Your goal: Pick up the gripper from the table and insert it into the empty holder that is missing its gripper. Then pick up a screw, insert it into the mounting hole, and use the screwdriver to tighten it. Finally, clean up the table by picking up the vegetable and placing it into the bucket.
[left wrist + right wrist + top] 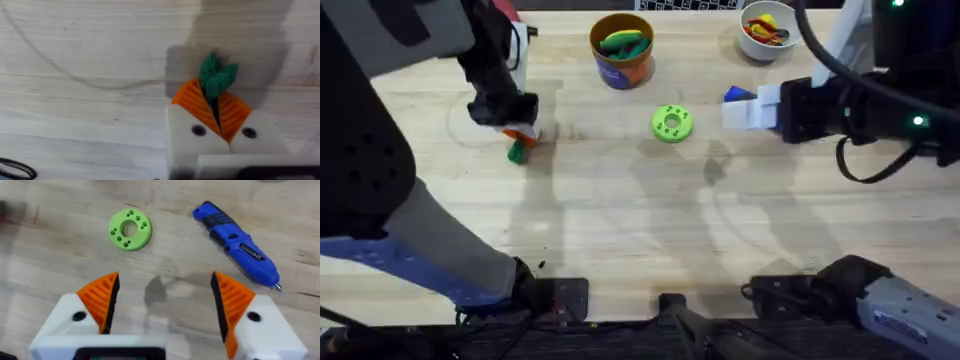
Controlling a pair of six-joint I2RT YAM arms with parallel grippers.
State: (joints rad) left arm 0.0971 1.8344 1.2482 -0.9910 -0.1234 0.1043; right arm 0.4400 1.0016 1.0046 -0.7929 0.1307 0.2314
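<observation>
The left gripper (217, 111) is clamped on the vegetable (216, 80), pinched mid-body with the leafy end poking out. It looks light, knobbly and unlikely to slip. The right gripper (162, 302) hangs spread wide, empty.

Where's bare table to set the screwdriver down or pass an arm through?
The widest free patch is the near half of the table, between the holder and the arm bases. Another lies between the left gripper, shut on the vegetable, and the holder. The far edge is crowded: bucket, white bowl, screwdriver.
</observation>
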